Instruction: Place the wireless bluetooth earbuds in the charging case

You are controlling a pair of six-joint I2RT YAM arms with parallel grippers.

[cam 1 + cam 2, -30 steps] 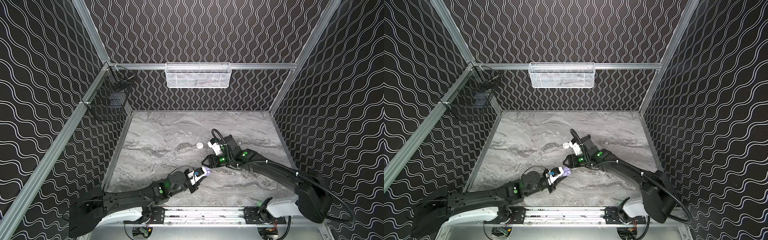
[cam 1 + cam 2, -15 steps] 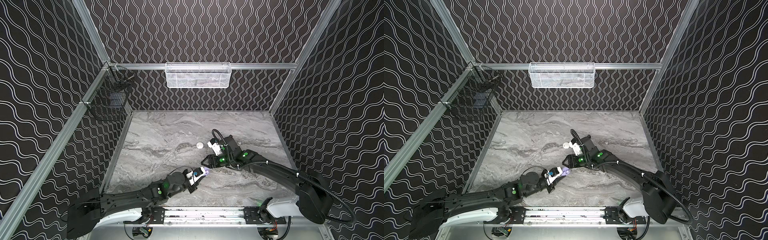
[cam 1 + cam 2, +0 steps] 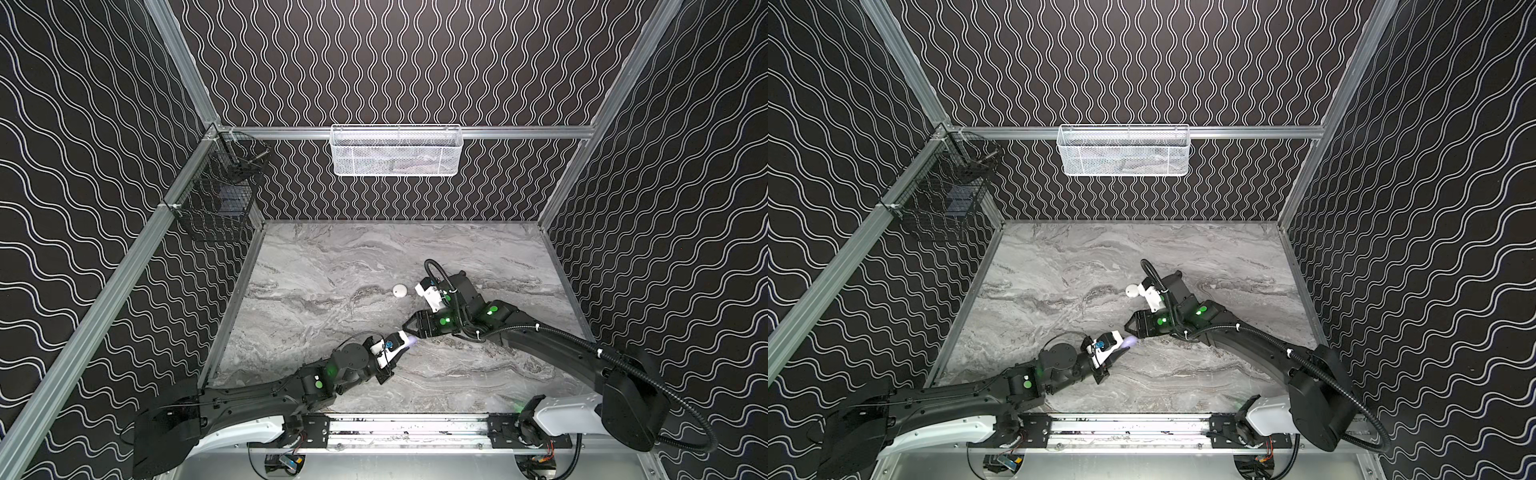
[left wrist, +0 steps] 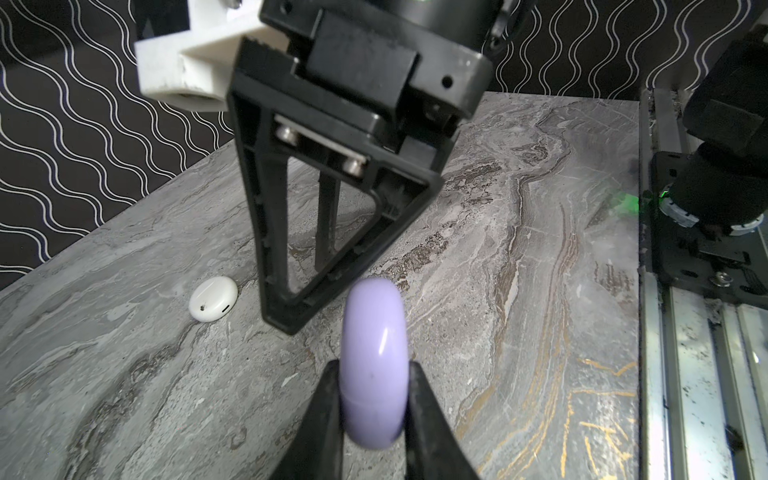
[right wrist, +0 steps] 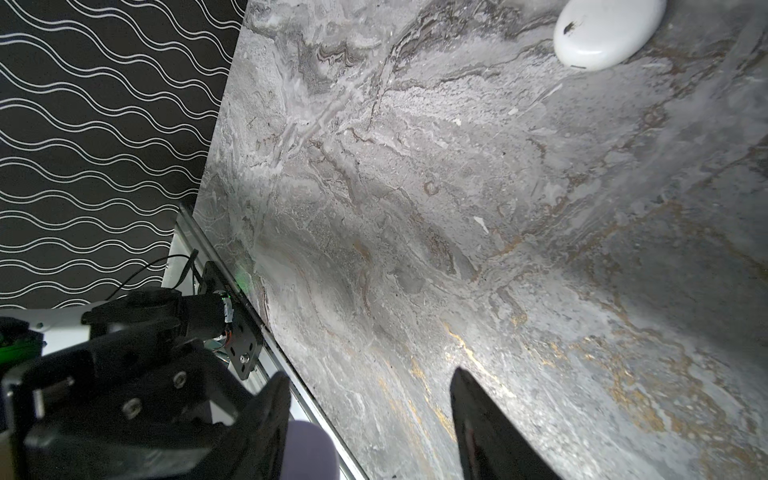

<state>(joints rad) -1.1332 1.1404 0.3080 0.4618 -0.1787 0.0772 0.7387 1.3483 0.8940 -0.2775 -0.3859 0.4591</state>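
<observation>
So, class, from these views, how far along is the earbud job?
Done: the lavender case, open a moment ago, has been shut; no earbuds show. In hand: the left gripper clamps the shut lavender case on edge, the open right gripper poised beside it. Left: no opening or inserting; the white case lies shut on the table.

a loose case (image 3: 399, 290) lies on the table (image 3: 332, 266) behind the held case (image 3: 414, 340).

Even overhead light, soft shadows, blurred wrist foregrounds.
</observation>
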